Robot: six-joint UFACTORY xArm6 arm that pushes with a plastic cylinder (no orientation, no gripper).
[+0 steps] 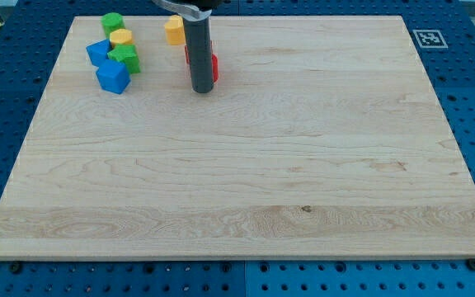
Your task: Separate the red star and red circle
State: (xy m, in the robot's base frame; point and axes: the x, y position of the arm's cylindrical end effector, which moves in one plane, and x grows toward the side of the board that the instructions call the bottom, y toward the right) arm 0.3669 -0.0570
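Red blocks (pixel 213 66), the pair the task concerns, sit near the view's top, left of centre, almost wholly hidden behind the dark rod; only slivers of red show at the rod's right and left sides, so I cannot tell which is the star and which the circle, nor whether they touch.

Camera view: my tip (pixel 202 89) rests on the worktop (pixel 262 181) just below the red slivers, apparently against or just beside them. The tool is a plain rod with nothing to open or close and holds nothing; it can only push.

A yellow block (pixel 173 30) stands just up and left of the rod. Farther to the view's left is a cluster: a green block (pixel 112 23), a second yellow block (pixel 121 36), another green block (pixel 126 58), and 2 blue blocks (pixel 105 64).

My judgement is that the separating push is at its start or in hand, with the reds not visibly apart. The next move calls for getting the tip between the 2 reds, or to 1 side of a single one, and sliding it away alone.

The worktop's top edge lies close behind the reds, so pushing upward risks running a block off. Wide bare wood extends toward the view's right and bottom, the safer directions; leftward is crowded by the cluster.
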